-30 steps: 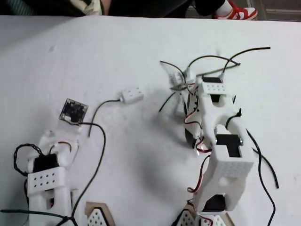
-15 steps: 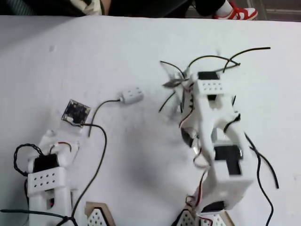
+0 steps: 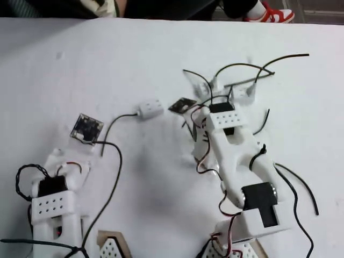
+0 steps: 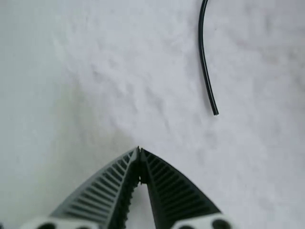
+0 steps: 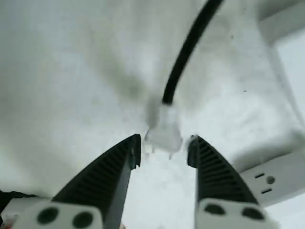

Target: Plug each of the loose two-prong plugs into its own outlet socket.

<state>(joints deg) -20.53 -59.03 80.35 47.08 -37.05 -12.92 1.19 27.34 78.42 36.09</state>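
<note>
Left arm (image 3: 51, 201): folded back on itself close to its base, at the near left of the high view.
Left hand (image 4: 139, 153): points downward, and its dark ribbed fingers (image 4: 109, 191) meet at the tips, pressed together.
Right arm (image 3: 236, 156): stretched forward from its base at the near right, angled toward the far middle.
Right hand (image 5: 164, 145): its fingers (image 5: 112, 176) stand apart, with a clear gap between the tips.

A white desk (image 3: 80, 64) spans the high view, and its surface looks softly mottled and dimpled from the left wrist view. A faint small mark (image 3: 59, 55) sits toward its far left part. Beyond the far edge lies grey floor (image 3: 317, 11).
</note>
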